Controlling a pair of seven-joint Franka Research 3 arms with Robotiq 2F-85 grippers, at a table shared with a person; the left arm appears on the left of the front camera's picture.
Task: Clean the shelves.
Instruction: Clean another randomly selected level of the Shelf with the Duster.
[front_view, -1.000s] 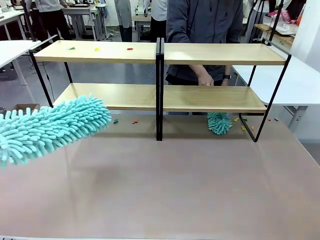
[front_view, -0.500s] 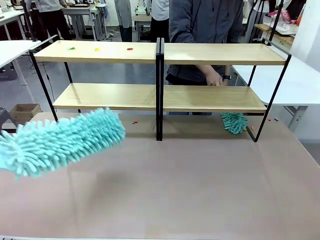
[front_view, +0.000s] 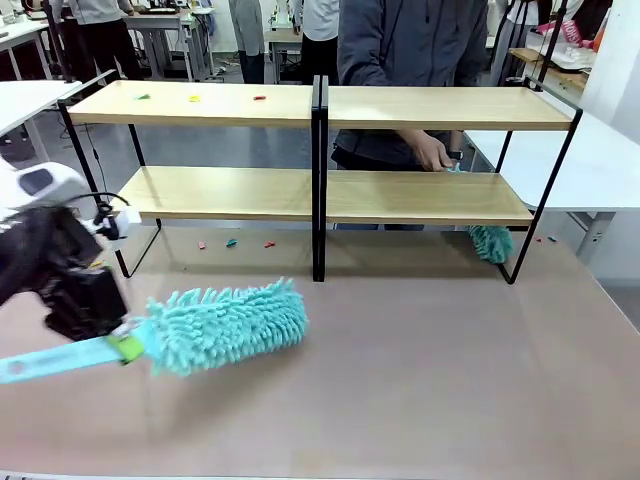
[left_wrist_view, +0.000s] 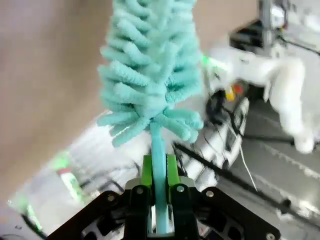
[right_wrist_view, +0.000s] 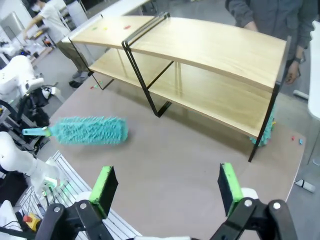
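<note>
Grey floor (front_view: 232, 146) behind, 2 white tables (front_view: 22, 98) flanking, workbenches (front_view: 165, 20) farther back.

i see the brown table (front_view: 420, 380) carrying the shelves (front_view: 250, 192) beyond my left claw (front_view: 126, 347) — small coloured bits (front_view: 232, 242) lie under them.

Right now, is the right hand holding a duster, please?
No, the right hand stands open and empty; the left hand grips the duster.
</note>
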